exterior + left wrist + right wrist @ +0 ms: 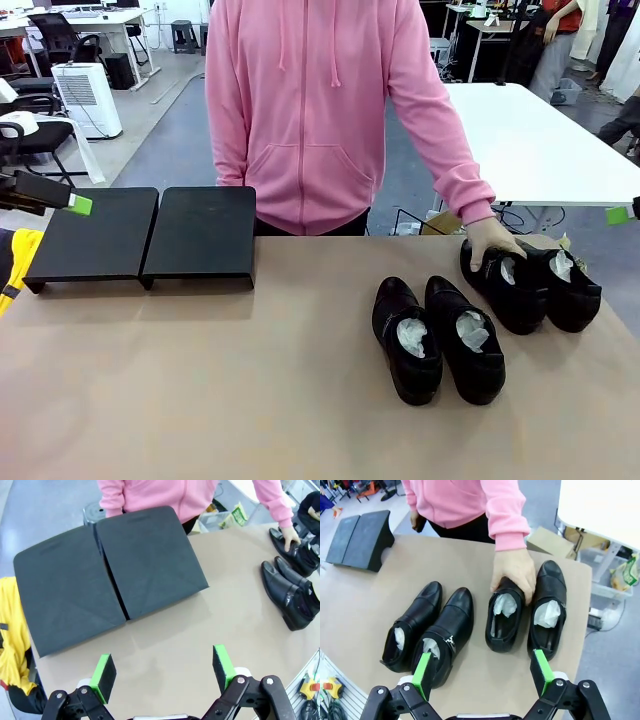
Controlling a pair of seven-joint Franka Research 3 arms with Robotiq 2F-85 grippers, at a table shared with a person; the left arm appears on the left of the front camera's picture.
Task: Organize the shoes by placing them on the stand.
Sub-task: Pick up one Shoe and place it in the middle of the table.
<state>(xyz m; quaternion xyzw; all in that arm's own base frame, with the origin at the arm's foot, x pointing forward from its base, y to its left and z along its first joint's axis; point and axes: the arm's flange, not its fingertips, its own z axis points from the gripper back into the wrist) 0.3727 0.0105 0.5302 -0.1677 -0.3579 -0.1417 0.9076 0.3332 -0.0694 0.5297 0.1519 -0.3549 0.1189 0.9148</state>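
A: The left gripper (163, 669) and the right gripper (481, 671) both hang spread wide. The shoes (448, 300)?
B: All four sit on the table (250, 400), well apart from the stand (200, 235); a person's hand (492, 245) rests on one.

- This looks like an open-plan robotics lab in an office-style room.
- The brown table (300, 400) has a robot's left gripper (162, 667) hanging over it, green pads apart.
- At that table's near edge sits a yellow box with a red push-button (330, 685).
- Beyond its far right corner stands a large white table (530, 140) with cables (515, 215) below.
- Beyond its far left are a white floor appliance (87, 97), black office chairs (55, 35) and white desks (100, 18) on a grey floor (165, 140).
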